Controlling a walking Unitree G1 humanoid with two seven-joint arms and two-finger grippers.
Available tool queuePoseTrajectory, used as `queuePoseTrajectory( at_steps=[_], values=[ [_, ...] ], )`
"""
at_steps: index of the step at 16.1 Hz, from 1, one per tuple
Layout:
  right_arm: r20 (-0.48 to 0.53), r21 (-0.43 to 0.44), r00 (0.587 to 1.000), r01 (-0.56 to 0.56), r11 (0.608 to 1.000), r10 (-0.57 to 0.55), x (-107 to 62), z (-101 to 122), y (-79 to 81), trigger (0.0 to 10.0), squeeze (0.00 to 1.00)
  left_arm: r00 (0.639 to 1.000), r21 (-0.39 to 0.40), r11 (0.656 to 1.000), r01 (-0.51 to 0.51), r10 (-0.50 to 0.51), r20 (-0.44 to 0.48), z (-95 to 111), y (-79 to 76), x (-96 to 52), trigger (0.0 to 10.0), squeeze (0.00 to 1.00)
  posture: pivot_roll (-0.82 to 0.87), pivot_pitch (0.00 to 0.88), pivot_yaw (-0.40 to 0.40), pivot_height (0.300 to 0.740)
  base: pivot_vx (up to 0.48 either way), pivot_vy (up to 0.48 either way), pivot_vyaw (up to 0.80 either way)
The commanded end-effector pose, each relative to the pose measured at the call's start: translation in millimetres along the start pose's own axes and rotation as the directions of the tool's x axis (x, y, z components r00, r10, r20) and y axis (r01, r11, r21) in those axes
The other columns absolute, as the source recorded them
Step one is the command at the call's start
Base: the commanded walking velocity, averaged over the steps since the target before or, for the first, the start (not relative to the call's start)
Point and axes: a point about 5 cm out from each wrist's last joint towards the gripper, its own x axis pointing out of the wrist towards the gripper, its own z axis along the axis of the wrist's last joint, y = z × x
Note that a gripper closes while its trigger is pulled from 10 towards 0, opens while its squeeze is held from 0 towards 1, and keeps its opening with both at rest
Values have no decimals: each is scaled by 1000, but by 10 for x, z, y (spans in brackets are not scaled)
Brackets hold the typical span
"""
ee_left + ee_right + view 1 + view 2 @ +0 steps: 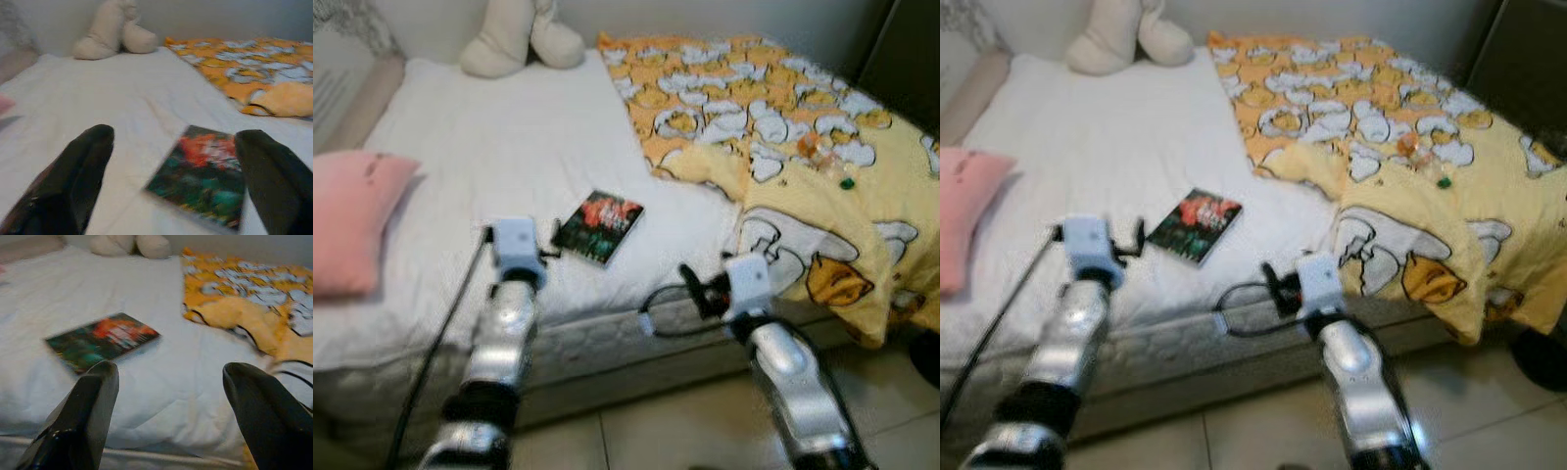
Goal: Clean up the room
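A: What's nearest?
B: Both silver arms at the bed's near edge. The left claw (pixel 173 161) is released, fingers spread, with the dark paperback book with a red and green cover (pixel 598 225) just beyond. The right claw (pixel 171 406) is released too, over the mattress edge.

A: And the book?
B: Flat on the white bed (pixel 509 147), at one o'clock from the left claw.

A: Farther out?
B: A pink pillow (pixel 347 220) at nine o'clock, a yellow duck-print blanket (pixel 783 147) at two, a cream plush toy (pixel 514 39) at twelve by the wall.
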Motion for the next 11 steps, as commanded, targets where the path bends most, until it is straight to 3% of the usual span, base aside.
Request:
queuePoseTrajectory(
  at_steps=[1, 6, 8, 9, 10, 11],
  values=[
    [4, -10, 1000, 11, 1000, -11, 12, 19, -19, 10000, 0, 999, 30, 999, 25, -26, 37, 114, -32, 72, 10000, 1000, -172, 0, 31, 732, 480, 0, -650],
    [11, -4, 1000, 15, 1000, -15, -52, -12, -24, 10000, 0, 999, 23, 999, 33, -34, 7, 121, -64, 154, 10000, 1000, -190, 0, 38, 727, 480, 0, -509],
    [-6, -30, 1000, -11, 999, 10, -94, -43, 33, 10000, 0, 999, 32, 999, -23, 22, 24, 177, 24, 227, 10000, 1000, -205, 0, 37, 723, 480, 0, 0],
    [-5, -27, 1000, -13, 1000, 13, -118, -46, 37, 10000, 0, 997, 45, 996, -71, 70, 14, 209, 154, 302, 10000, 910, -216, 0, 34, 723, 0, 0, 0],
    [-3, -28, 1000, -14, 1000, 14, -146, -40, 37, 10000, 0, 996, 55, 994, -90, 90, -1, 235, 262, 355, 10000, 0, -226, 0, 32, 723, 0, 0, 0],
    [-3, -32, 1000, -17, 999, 17, -173, -36, 32, 10000, 0, 991, 65, 989, -129, 130, -8, 271, 415, 395, 10000, 0, -239, 8, 38, 723, 0, 0, 0]
  ],
)
